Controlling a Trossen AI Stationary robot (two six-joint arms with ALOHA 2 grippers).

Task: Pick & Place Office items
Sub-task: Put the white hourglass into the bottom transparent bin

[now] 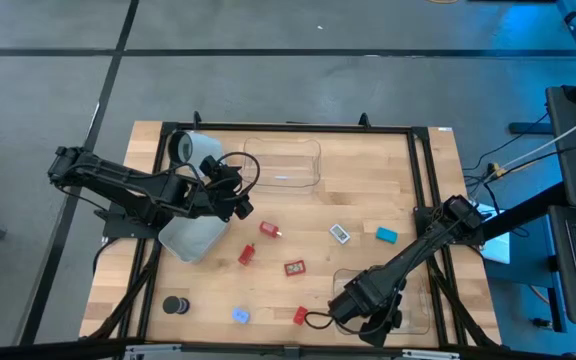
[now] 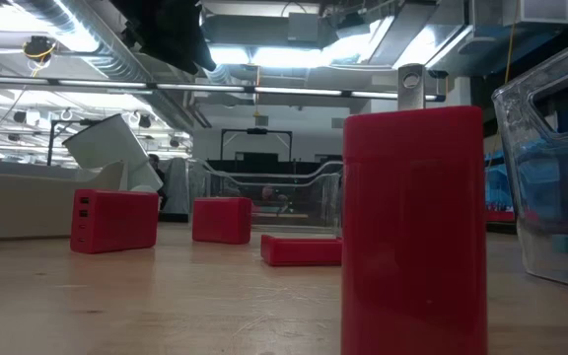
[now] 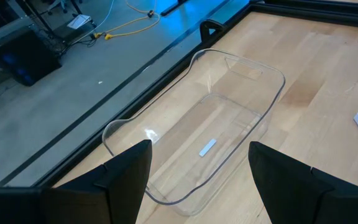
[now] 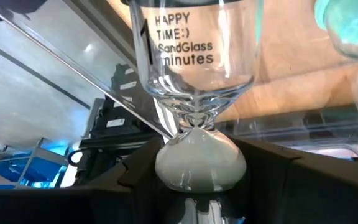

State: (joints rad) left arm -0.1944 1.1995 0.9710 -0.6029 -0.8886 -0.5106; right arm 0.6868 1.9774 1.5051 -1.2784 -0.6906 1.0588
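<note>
right fingers point(image 4: 197, 186) pinching a sand timer point(image 4: 194, 93), left fingers point(image 3: 197, 180) spread over clear tray point(image 3: 229, 112)

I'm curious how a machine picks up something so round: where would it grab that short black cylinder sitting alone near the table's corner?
By its curved rim, from straight above, one finger on each side. The black cylinder stands short and upright with nothing close around it, so any angle across it probably works; from the side there's enough to hold.
</note>
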